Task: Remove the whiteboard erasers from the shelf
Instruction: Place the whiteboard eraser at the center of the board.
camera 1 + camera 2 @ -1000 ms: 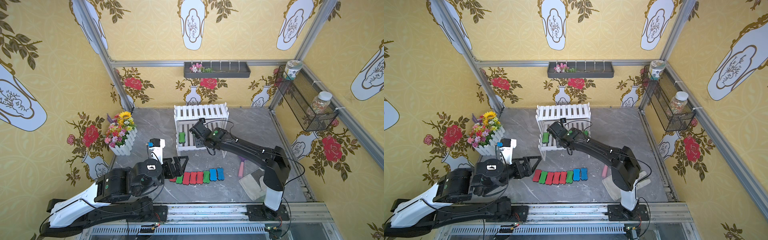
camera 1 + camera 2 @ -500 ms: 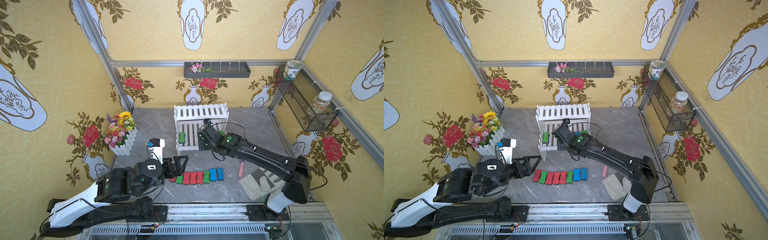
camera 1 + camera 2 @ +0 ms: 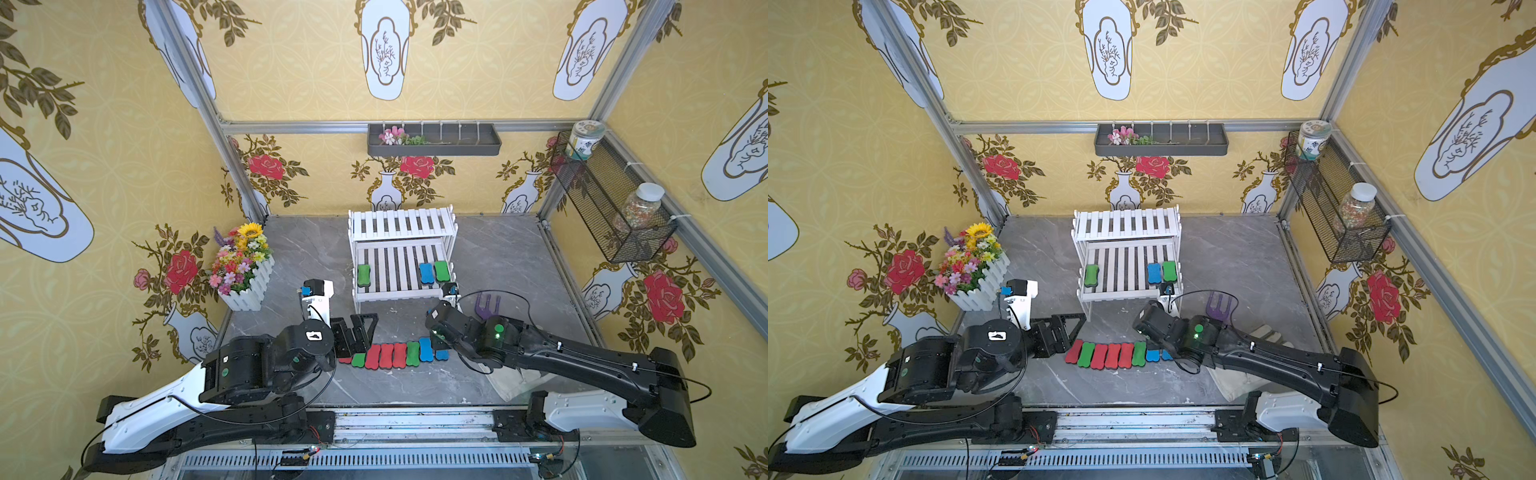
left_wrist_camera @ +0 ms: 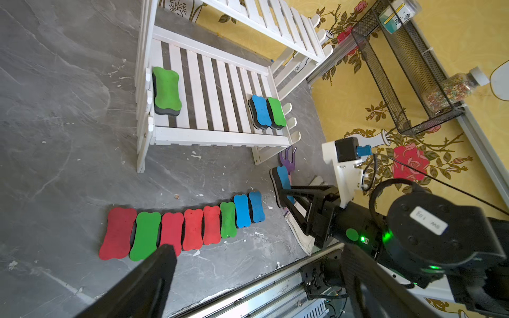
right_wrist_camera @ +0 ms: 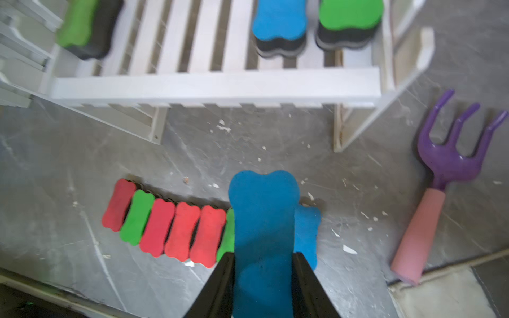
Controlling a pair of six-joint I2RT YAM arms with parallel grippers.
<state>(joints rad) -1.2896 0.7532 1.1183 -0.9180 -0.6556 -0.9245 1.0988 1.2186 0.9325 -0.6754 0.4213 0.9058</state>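
The white shelf point(image 3: 399, 294) holds three whiteboard erasers on its lower tier: a green one point(image 3: 363, 275) at the left, and a blue one point(image 3: 426, 273) beside a green one point(image 3: 441, 270) at the right. Several red, green and blue erasers lie in a row point(image 3: 390, 354) on the table in front of it. My right gripper point(image 5: 263, 264) is shut on a blue eraser point(image 5: 263, 220) and hangs over the row's right end. In both top views its wrist hides that eraser. My left gripper point(image 4: 256, 261) stands open and empty by the row's left end.
A purple hand rake point(image 3: 486, 305) with a pink handle lies right of the shelf's front leg. A pale cloth point(image 3: 515, 382) sits under my right arm. A flower box point(image 3: 243, 266) stands at the left. A black mesh basket point(image 3: 615, 212) hangs on the right wall.
My right arm has drawn back from the shelf's lower tier toward the table's front, carrying the blue eraser to the row's right end. The left arm has moved only slightly.
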